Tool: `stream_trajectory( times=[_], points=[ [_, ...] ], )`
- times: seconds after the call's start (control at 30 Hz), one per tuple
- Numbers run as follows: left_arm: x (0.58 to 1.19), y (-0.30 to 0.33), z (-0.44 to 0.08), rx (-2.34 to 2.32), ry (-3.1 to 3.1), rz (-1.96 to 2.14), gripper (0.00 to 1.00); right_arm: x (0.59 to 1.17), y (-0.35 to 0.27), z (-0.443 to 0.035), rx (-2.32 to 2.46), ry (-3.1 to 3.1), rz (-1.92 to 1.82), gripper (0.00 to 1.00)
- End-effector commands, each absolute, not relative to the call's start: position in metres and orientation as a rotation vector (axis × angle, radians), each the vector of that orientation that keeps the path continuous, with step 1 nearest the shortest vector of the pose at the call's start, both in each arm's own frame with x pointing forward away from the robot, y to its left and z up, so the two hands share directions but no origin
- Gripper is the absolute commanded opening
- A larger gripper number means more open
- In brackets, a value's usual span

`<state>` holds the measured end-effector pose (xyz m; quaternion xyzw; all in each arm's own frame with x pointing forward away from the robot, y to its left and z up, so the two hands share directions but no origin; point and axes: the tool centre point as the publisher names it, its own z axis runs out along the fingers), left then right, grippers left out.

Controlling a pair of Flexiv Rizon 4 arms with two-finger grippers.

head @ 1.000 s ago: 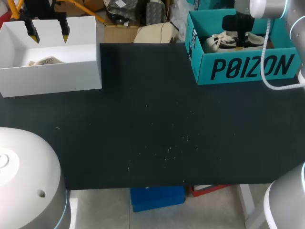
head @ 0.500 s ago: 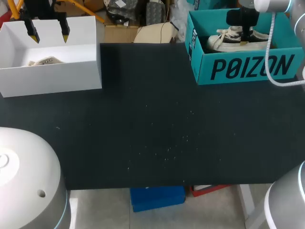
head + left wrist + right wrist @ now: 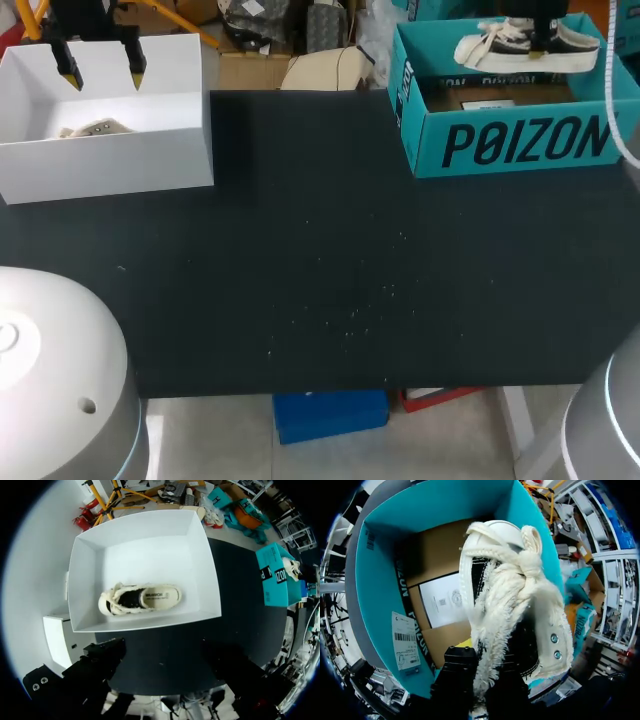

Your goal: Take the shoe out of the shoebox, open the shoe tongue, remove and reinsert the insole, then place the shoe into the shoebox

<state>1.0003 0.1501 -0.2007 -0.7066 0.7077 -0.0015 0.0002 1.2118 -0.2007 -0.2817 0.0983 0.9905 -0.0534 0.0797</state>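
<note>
Black table (image 3: 320,250) underneath, with a teal shoebox (image 3: 520,140) at the far right corner and a white box (image 3: 110,150) at the far left.

By the look of it, only the first step nearly done: shoe (image 3: 520,40) up out of the shoebox, pinched by a thin edge of its upper at the collar opening between the fingers of the right gripper (image 3: 485,670), which press on that edge from both sides. Toe out ahead of the fingers, box floor with a paper sheet well beneath them. Not yet set on the table. Left to do, on that reading: putting it down, opening the tongue, pulling and refitting the insole, returning it to the shoebox.

A low cream-white sneaker with black panels, a pale rubber toe cap and small metal eyelets on the side. Thick fuzzy cream laces, knotted; probably in need of loosening before the tongue gives.

Left gripper (image 3: 101,62) above the white box, fingers wide apart, holding nothing. Below them, inside that box, a second shoe (image 3: 140,599).
</note>
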Motion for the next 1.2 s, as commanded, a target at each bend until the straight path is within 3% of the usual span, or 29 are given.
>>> stream_trajectory(
  times=[0.03,0.33,0.67,0.93,1.2],
  points=[
    [1.0,0.15,-0.2,-2.221,2.222,-0.002,1.0,1.139,-0.178,-0.156,0.257,2.779,-0.208,0.0],
    [1.0,0.15,-0.2,-2.221,2.222,-0.002,1.0,1.092,-0.152,-0.059,0.188,2.63,-0.224,0.0],
    [1.0,0.15,-0.2,-2.221,2.222,-0.002,1.0,1.009,-0.105,-0.008,0.11,2.534,-0.219,0.0],
    [1.0,0.15,-0.2,-2.221,2.222,-0.002,1.0,0.939,-0.026,-0.016,0.154,2.514,-0.212,0.0],
    [1.0,0.15,-0.2,-2.221,2.222,-0.002,1.0,0.885,0.075,-0.075,0.229,2.561,-0.162,0.0]
  ],
)
